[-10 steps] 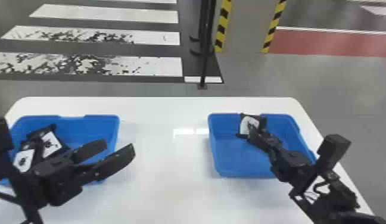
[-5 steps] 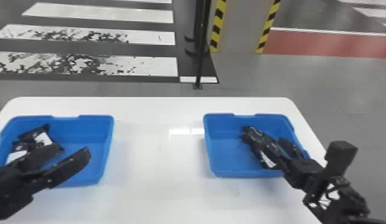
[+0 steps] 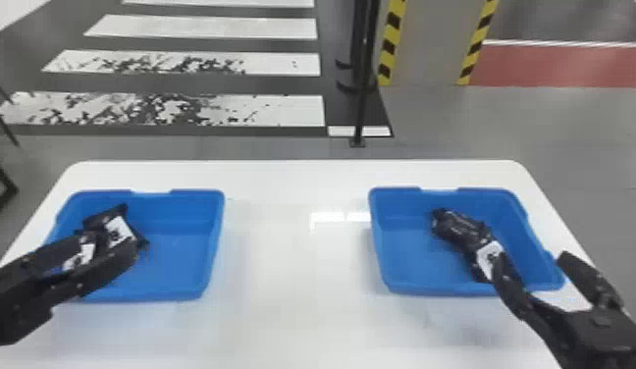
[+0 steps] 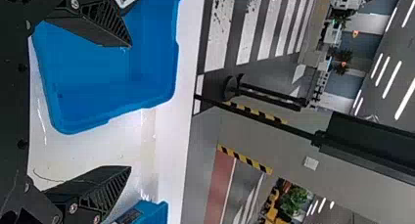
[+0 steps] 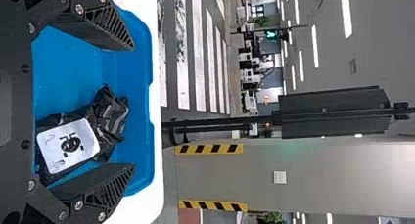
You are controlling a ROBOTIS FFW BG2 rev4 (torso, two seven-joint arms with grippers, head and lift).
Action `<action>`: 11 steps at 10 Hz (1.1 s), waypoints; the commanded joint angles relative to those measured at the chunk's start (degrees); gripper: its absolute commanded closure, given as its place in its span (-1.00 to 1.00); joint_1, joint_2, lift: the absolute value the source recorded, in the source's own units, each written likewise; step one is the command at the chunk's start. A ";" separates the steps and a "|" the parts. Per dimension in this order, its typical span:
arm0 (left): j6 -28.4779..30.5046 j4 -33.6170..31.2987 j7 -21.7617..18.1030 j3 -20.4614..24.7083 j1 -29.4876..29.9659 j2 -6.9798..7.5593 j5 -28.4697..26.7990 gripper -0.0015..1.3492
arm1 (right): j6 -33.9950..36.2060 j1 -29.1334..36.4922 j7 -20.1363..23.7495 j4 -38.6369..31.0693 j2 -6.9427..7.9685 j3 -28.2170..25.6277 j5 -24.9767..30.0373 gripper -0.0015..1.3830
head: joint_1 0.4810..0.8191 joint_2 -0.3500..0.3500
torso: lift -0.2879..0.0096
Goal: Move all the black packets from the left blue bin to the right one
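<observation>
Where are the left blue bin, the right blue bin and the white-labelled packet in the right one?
Left blue bin (image 3: 174, 250): head view, on its bare floor.
Right blue bin (image 3: 412, 260): head view, on its bare floor.
White-labelled packet (image 5: 68, 145): right wrist view, on its white label.

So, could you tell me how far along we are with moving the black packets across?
Partly done, it seems. The right bin holds black packets, one with its white label up. Nothing looks gripped: the left gripper and right gripper both have their fingers apart. Left to move are the packets in the left bin, where two white labels show; the exact count is unclear.
</observation>
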 commanded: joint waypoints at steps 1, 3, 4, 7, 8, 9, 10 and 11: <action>1.46 0.20 0.30 1.57 -1.43 0.17 -2.21 -0.76 | -3.05 5.52 -0.55 -3.91 0.19 0.98 -1.82 -0.72 | 0.27 0.01 | -0.01; 5.26 1.61 0.83 3.74 -4.10 0.61 -7.93 -0.76 | -3.89 11.42 -0.99 -8.83 0.19 2.00 -4.34 -0.72 | 0.27 0.18 | -0.01; 7.23 3.58 1.27 3.74 -5.93 1.05 -9.98 -0.76 | -3.89 13.82 -0.90 -10.80 0.19 2.46 -5.37 -0.71 | 0.27 0.31 | -0.01; 8.63 14.54 1.79 3.17 -13.52 2.63 -14.32 -0.76 | -3.89 21.41 -2.22 -15.72 0.19 5.66 -8.57 -0.71 | 0.27 0.65 | -0.01; 9.48 18.76 1.79 2.37 -16.05 3.42 -15.58 -0.76 | -3.89 21.83 -2.22 -15.58 0.19 6.35 -9.25 -0.71 | 0.27 0.75 | -0.01; 10.04 24.39 1.88 0.77 -18.86 4.39 -16.15 -0.75 | -3.89 21.83 -2.22 -15.30 0.19 6.57 -9.48 -0.71 | 0.27 0.84 | -0.01; 10.46 28.61 2.06 -0.72 -21.25 5.00 -16.95 -0.75 | -3.89 21.83 -2.22 -15.30 0.19 6.69 -9.48 -0.70 | 0.27 0.87 | -0.01; 10.88 32.97 2.15 -1.75 -24.07 5.36 -17.98 -0.75 | -3.89 21.69 -2.22 -15.16 0.19 6.92 -9.82 -0.70 | 0.27 0.87 | -0.01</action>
